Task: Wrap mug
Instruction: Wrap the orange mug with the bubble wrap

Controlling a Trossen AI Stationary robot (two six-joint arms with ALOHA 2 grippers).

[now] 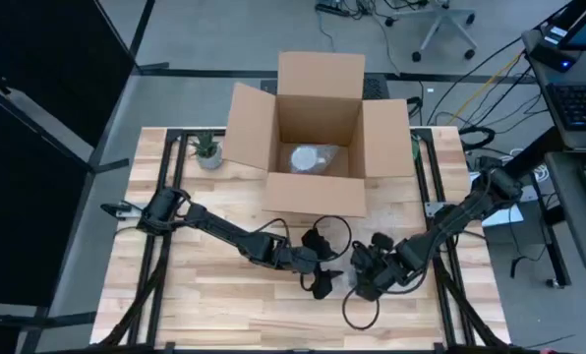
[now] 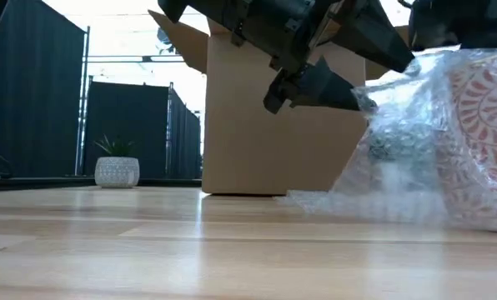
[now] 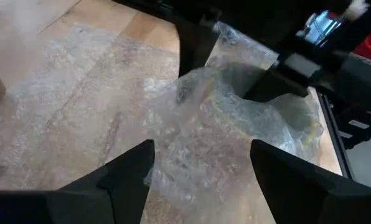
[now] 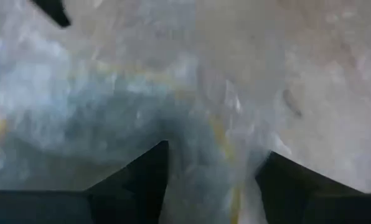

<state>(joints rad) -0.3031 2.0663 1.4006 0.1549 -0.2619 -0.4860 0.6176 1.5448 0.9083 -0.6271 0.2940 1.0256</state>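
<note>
Mug (image 2: 482, 133): pale with a red leaf-and-dot pattern, rounded side wall showing through clear wrap in the low view; it stands on the table directly under the two pincers. Which way its handle or mouth points cannot be told.
Bubble wrap (image 3: 229, 130): clear, crinkled, dimpled film, bunched into a loose mound over the mug and spread flat as a thin sheet on the wood out in front of the left pincer.
Left pincer (image 3: 201, 165): two dark wedge-shaped fingers spread apart, poised just above the near edge of the bunched wrap, nothing between them.
Right pincer (image 4: 213, 171): dark fingers also parted, hovering right over the mound of wrap; in the high view it sits just beside the left one.
Table (image 1: 195, 295): light wooden planks with a smooth grain, black frame rails along the sides; bare wood lies open to the left pincer's outer side.
Cardboard box (image 1: 318, 128): brown, flaps open upward, standing just beyond both pincers, with a pale wrapped bundle inside.
Potted plant (image 2: 117, 167): small white textured pot, well away past the left pincer, near the table's far corner.
</note>
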